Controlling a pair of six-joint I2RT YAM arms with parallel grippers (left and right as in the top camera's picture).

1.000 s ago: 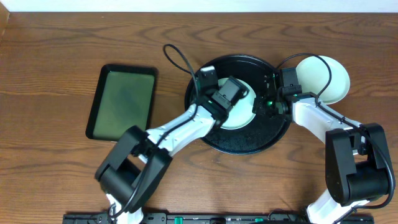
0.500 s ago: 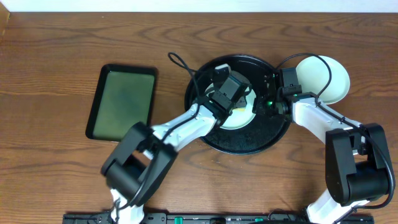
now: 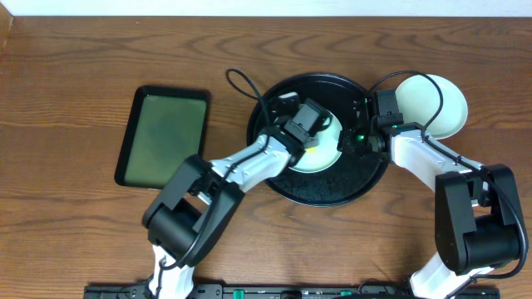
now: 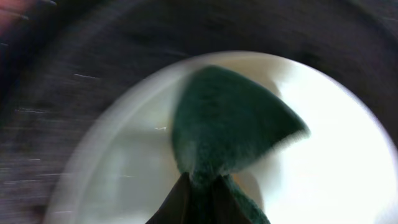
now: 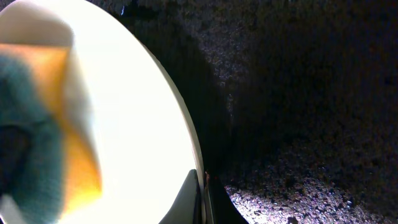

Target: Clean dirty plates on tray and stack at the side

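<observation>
Green sponge (image 4: 233, 124) clamped in left hand (image 4: 199, 190), on plate (image 4: 329, 162), right hand (image 5: 202, 186) pinching its rim

The brown wooden bench (image 3: 66, 216) is carrying three things directly. A rectangular black tray (image 3: 164, 135) with a green inside is lying toward the left, a large round black tray (image 3: 332, 189) is sitting near the middle, and a pale plate (image 3: 449, 112) is resting just beside its right rim.

From overhead, my left arm (image 3: 253, 162) covers most of the plate (image 3: 327, 156) on the tray (image 3: 332, 189). I can't count how many are in the pile (image 3: 445, 108) beside it. My left wrist view is smeared, the sponge (image 4: 230, 124) a green blur. My right wrist view crops plate and sponge at its left edge.
</observation>
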